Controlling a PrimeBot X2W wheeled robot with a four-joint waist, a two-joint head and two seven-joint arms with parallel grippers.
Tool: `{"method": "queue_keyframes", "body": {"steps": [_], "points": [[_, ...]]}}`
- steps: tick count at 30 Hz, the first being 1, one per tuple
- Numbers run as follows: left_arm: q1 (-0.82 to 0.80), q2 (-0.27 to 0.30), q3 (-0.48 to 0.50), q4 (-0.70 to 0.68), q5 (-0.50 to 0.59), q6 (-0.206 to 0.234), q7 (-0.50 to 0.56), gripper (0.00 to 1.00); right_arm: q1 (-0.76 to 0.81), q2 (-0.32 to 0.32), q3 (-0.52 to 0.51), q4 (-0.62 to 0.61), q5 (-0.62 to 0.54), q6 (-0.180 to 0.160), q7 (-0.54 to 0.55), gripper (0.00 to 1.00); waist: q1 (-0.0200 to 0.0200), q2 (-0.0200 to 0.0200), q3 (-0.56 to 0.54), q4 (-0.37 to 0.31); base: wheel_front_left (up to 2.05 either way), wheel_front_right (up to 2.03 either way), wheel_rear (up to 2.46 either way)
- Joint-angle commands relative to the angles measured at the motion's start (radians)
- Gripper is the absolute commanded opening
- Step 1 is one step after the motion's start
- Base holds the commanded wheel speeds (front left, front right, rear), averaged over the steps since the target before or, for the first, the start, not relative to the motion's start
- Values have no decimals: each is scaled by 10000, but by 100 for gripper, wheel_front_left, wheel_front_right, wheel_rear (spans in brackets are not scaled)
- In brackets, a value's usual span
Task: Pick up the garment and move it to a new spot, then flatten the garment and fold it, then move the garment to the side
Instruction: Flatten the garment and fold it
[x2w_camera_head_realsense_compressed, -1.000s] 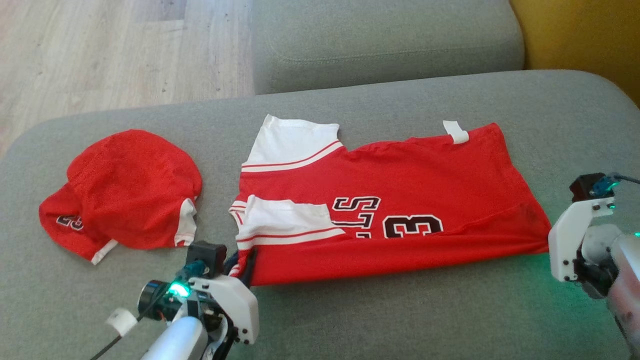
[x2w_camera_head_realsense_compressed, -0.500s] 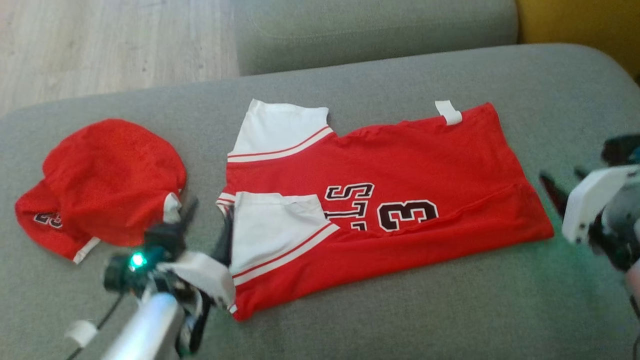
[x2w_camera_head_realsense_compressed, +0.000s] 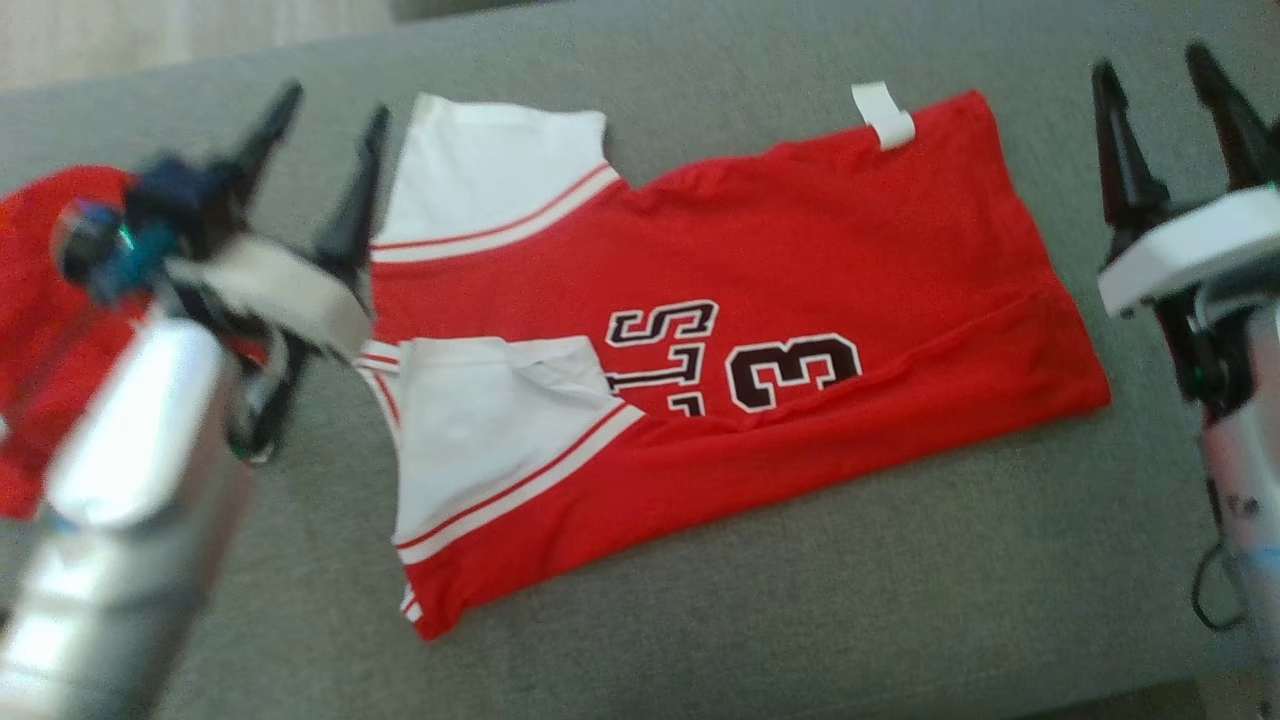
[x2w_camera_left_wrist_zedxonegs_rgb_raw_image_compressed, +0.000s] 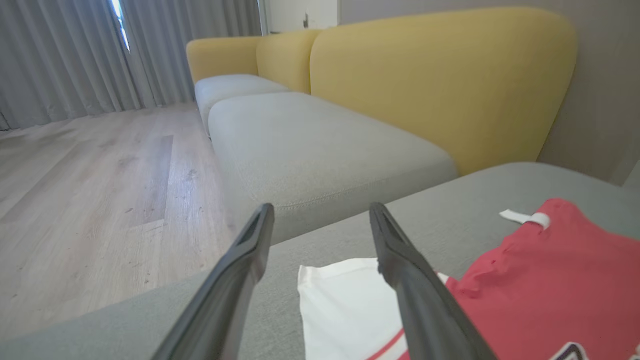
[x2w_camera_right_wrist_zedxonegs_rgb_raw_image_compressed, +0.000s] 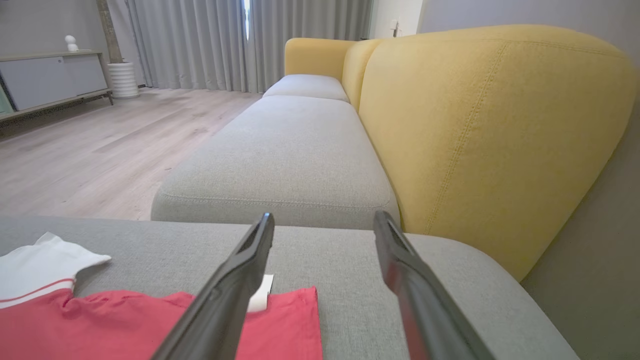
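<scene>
Grey cushion (x2w_camera_head_realsense_compressed: 800, 600) bears the garment (x2w_camera_head_realsense_compressed: 750, 230); right wrist view adds a sideboard (x2w_camera_right_wrist_zedxonegs_rgb_raw_image_compressed: 50, 80).

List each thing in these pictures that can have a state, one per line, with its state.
jersey: folded lengthwise, lying flat on the grey cushion
second red garment: apart from the jersey, partly hidden behind the left arm
left hand: open, holding nothing
right hand: open, holding nothing
</scene>
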Motion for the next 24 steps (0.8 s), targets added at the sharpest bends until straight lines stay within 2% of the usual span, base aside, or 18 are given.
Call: {"method": "queue_keyframes", "body": {"steps": [1, 5, 6, 10, 17, 24], "points": [[-1056, 679, 224, 65, -5, -226, 428, 100, -504, 102, 13, -494, -190, -9, -130, 100, -3, 0, 731, -502, 0, 0, 0], [-2304, 1171, -256, 1089, -360, -606, 1749, 100, -780, 470, -38, -789, -446, -9, -196, 100, -3, 0, 1285, -813, 0, 0, 0], [-2785, 1429, -676, 1508, -468, -657, 2383, 100, -867, 592, -33, -891, -568, -9, -203, 100, -3, 0, 1497, -942, 0, 0, 0], [-3429, 1942, -1654, 2009, -934, -673, 3376, 100, -988, 764, -32, -1019, -742, -9, -273, 100, -3, 0, 1843, -1161, 0, 0, 0], [-4123, 2422, -2458, 2459, -1775, -676, 3649, 100, -1063, 964, 23, -1065, -862, -9, -401, 100, -3, 0, 2221, -1396, 0, 0, 0], [-4745, 2626, -3207, 2920, -2335, -677, 3714, 100, -1194, 1156, 133, -1031, -883, -9, -481, 100, -3, 0, 2554, -1669, 0, 0, 0]]}}
